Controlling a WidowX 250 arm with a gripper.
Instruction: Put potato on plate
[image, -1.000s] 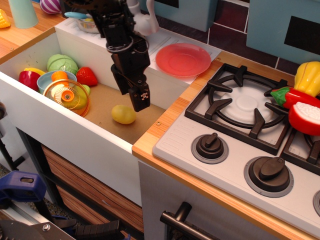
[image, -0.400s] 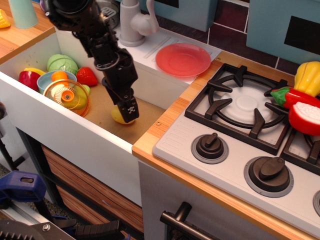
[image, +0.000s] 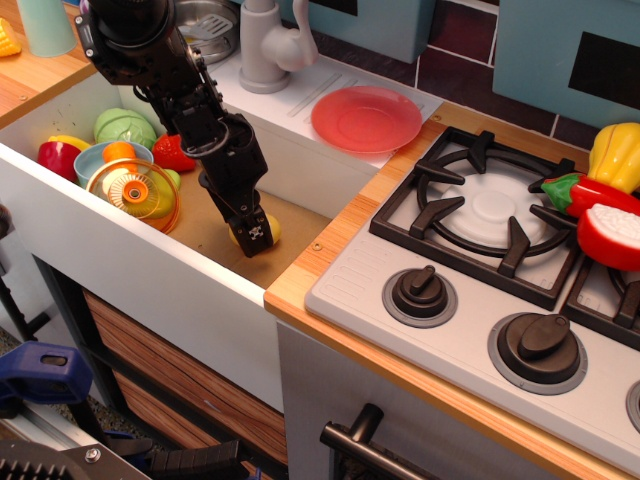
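The yellow potato (image: 269, 229) lies on the brown floor of the toy sink (image: 205, 215), mostly hidden behind my gripper. My black gripper (image: 252, 236) is down in the sink right at the potato, with yellow showing on both sides of the front finger (image: 255, 232). I cannot tell whether the jaws have closed on it. The red-pink plate (image: 366, 118) sits empty on the white counter behind the sink, up and to the right of the gripper.
A transparent orange domed dish (image: 135, 190), a blue bowl (image: 92, 160) with a small orange ball, a green toy (image: 125, 128) and a red strawberry (image: 170, 152) fill the sink's left end. A faucet (image: 265, 45) stands behind. The stove (image: 490, 210) and a yellow and red toy (image: 610, 190) are at right.
My gripper has moved down and to the left, from above the potato to right onto it. The potato, fully visible before, is now mostly covered. The plate has not moved.
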